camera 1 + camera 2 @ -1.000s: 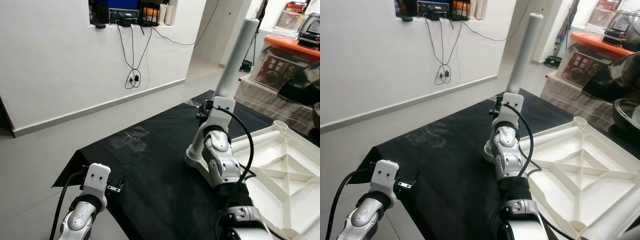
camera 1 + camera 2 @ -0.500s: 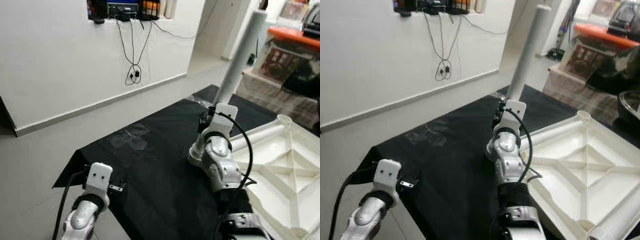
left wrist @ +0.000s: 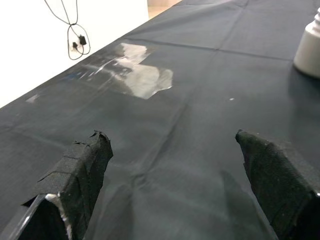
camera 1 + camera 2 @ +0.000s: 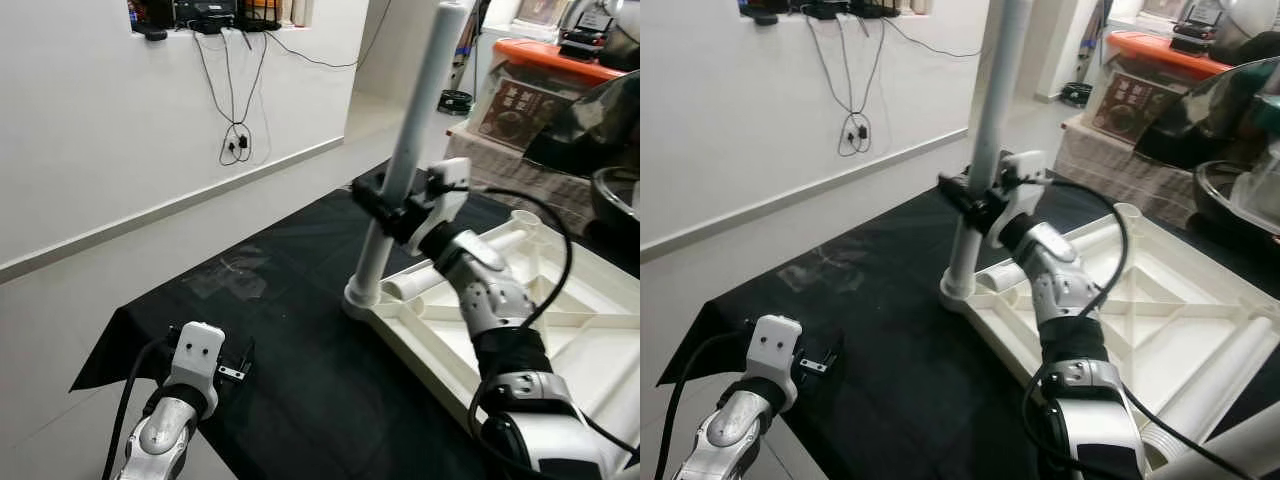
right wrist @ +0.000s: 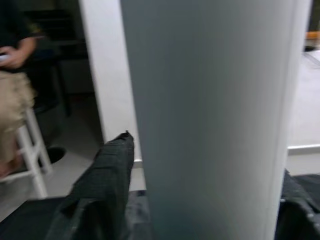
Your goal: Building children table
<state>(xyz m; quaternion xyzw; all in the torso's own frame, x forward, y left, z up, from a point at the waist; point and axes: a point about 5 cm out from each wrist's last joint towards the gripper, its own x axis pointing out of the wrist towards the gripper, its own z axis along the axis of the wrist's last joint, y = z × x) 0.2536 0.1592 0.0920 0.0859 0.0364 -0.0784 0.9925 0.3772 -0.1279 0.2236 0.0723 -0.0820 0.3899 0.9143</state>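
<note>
Gripping the white table leg about halfway up, our right gripper has its two black fingers closed around the tube, one on each side of it, as the right wrist view confirms with the leg between the fingers. We see the leg standing nearly upright, leaning slightly, with its wide foot seated at the near corner of the white tabletop, which lies upside down with its ribbed underside facing up. A second white leg lies flat on the tabletop just beside the standing one. We find the tabletop resting on a black cloth spread over the work table. Our left gripper hovers low over the cloth, well apart from the table parts, its fingers spread wide and holding nothing. Cables hang down the white wall behind. We note a seated person in the right wrist view.
</note>
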